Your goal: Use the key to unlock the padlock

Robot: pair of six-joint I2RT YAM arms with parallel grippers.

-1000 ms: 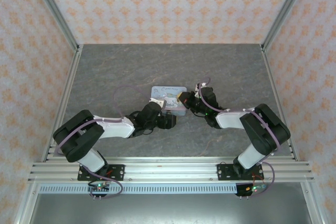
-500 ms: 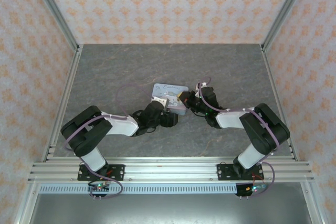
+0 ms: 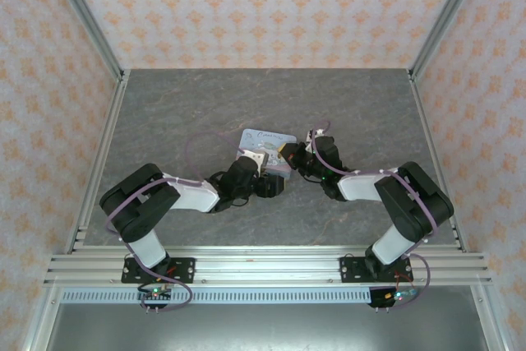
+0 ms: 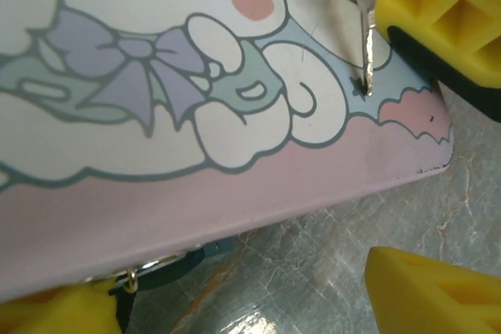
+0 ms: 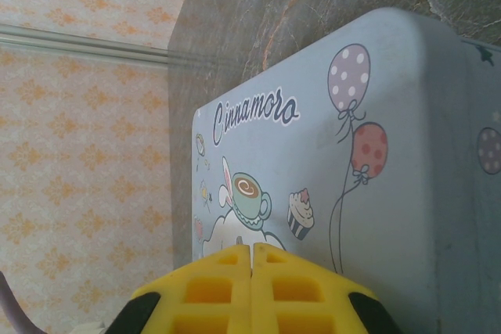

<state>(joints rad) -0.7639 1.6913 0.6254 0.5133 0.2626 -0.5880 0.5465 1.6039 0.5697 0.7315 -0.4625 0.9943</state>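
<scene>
Above the desk (image 3: 164,113), in the overhead view, both arms reach inward to a pastel tin (image 3: 267,139) lying flat near the middle. The left end effector (image 3: 261,168) sits at the tin's near edge and the right end effector (image 3: 285,151) at its right edge; padlock and key are too small to make out from here. At the tin's near edge, in the left wrist view, the padlock (image 4: 196,252) is a sliver of dark blue body tucked under the lid's pink rim, its thin metal shackle (image 4: 153,266) just beside it. The left end effector's yellow fingers (image 4: 438,295) stand open and well apart, holding nothing. The key (image 4: 366,37), a slim pale metal blade, hangs point-down with its tip touching the lid near the tin's right corner, pinched by the right end effector's yellow fingers (image 4: 423,5). Over the tin's lid, in the right wrist view, those fingers are pressed together above printed balloons and a cartoon cup. To do this step well, the left end effector probably needs to steady the half-hidden padlock and turn its keyhole outward; only then should the key be brought round to the tin's near edge and lined up with the slot before pushing.
</scene>
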